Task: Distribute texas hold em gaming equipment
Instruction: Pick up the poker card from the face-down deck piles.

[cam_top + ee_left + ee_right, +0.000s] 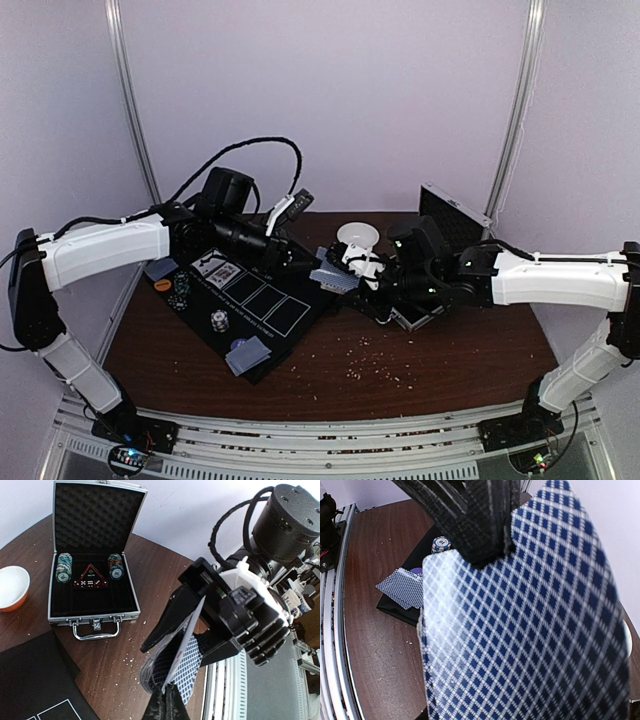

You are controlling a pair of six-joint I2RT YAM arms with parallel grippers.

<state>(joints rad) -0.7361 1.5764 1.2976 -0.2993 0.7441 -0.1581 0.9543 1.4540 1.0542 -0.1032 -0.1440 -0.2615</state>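
1. A blue diamond-backed card deck (335,278) hangs just off the flat black mat's (270,300) right edge
2. The right gripper (192,630) clamps the card deck; the left gripper (166,690) is clenched on its edge
3. Two striped round chip stacks (64,567) stand in the foam-lined metal case (95,616), right of the mat

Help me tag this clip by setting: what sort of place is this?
Probably a robot test booth, not a card room: plain white walls with metal posts, two robot arms bolted at a brown table's edge, holding playing cards near a black mat.
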